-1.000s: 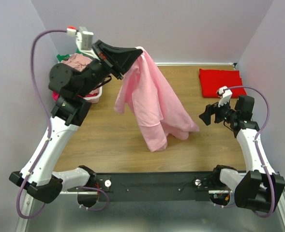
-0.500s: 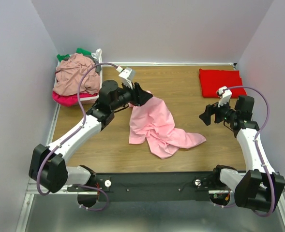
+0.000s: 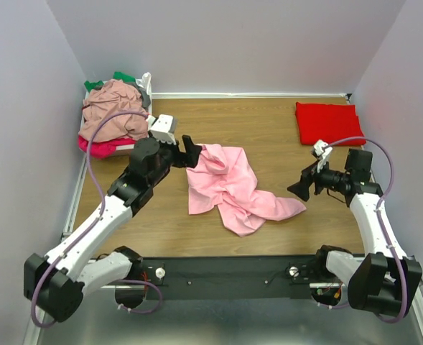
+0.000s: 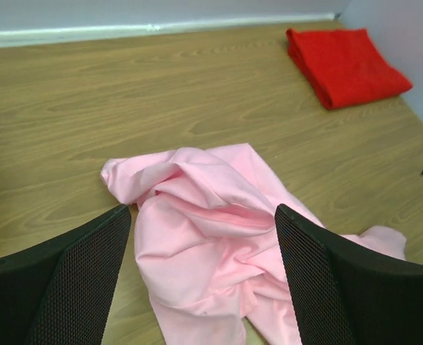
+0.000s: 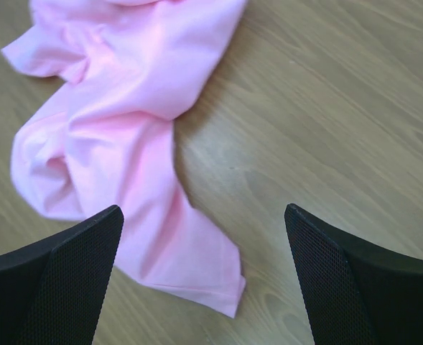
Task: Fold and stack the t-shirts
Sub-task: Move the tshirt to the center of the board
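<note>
1. The left fingers (image 3: 192,152) are spread wide and hold nothing; they sit high over the counter (image 3: 268,118).
2. The pink tee (image 3: 229,188) lies crumpled on the counter, straight ahead of the left fingers, its nearest bunched edge well below their tips. They do not touch it.
3. The right fingers (image 3: 302,185) are also spread wide and empty, pointing at the pink tee, whose flat tail ends just short of them.
4. The pink tee thus lies between the two sets of fingers.
5. The red tee (image 3: 328,122) lies folded flat on the counter, well apart from the left fingers and out beyond the right ones, by the back wall.
6. Behind the left fingers and off to their side, a heap of tees (image 3: 110,115), dusty rose on top, fills the basket (image 3: 146,85).
</note>
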Robot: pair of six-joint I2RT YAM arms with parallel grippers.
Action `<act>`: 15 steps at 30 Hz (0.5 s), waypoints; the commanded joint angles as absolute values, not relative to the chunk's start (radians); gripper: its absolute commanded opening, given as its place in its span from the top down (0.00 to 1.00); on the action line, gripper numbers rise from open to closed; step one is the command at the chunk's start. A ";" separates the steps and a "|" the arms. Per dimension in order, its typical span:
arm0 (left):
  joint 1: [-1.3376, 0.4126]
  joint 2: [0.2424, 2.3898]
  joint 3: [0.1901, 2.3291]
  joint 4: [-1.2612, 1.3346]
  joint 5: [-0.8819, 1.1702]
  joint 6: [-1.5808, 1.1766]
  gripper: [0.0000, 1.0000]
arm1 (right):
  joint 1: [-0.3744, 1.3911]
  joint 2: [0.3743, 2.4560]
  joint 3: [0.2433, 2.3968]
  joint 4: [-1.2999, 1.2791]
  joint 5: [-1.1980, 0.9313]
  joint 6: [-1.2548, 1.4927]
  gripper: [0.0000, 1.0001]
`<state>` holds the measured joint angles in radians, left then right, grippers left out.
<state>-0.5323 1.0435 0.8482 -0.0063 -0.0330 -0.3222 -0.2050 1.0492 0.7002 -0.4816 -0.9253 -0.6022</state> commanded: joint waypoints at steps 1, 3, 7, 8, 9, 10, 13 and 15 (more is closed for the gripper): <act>-0.532 0.934 0.741 -0.037 -0.045 -0.463 0.10 | -0.212 1.008 0.666 -0.607 -1.094 -0.793 0.00; -0.531 0.890 0.698 -0.037 -0.020 -0.517 0.10 | -0.210 1.006 0.664 -0.632 -1.112 -0.826 0.00; -0.529 0.763 0.583 -0.028 0.096 -0.636 0.11 | -0.207 1.014 0.673 -0.710 -1.091 -0.926 0.00; -0.529 0.744 0.562 -0.029 0.116 -0.681 0.12 | -0.207 1.015 0.683 -0.762 -1.071 -0.990 0.00; -0.529 0.715 0.519 -0.029 0.152 -0.705 0.12 | -0.207 1.022 0.687 -0.790 -1.015 -1.023 0.01; -0.529 0.703 0.494 -0.022 0.173 -0.734 0.13 | -0.207 1.023 0.689 -0.814 -0.982 -1.054 0.01; -0.529 0.696 0.384 0.028 0.253 -0.865 0.16 | -0.207 1.026 0.681 -0.903 -0.859 -1.156 0.03; -0.529 0.730 0.323 0.041 0.258 -0.938 0.17 | -0.207 1.019 0.672 -0.925 -0.815 -1.184 0.04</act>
<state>-0.5312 0.6975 0.4084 0.0048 0.1581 -0.7494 -0.2050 1.0210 0.6762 -0.7895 -0.9474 -1.0374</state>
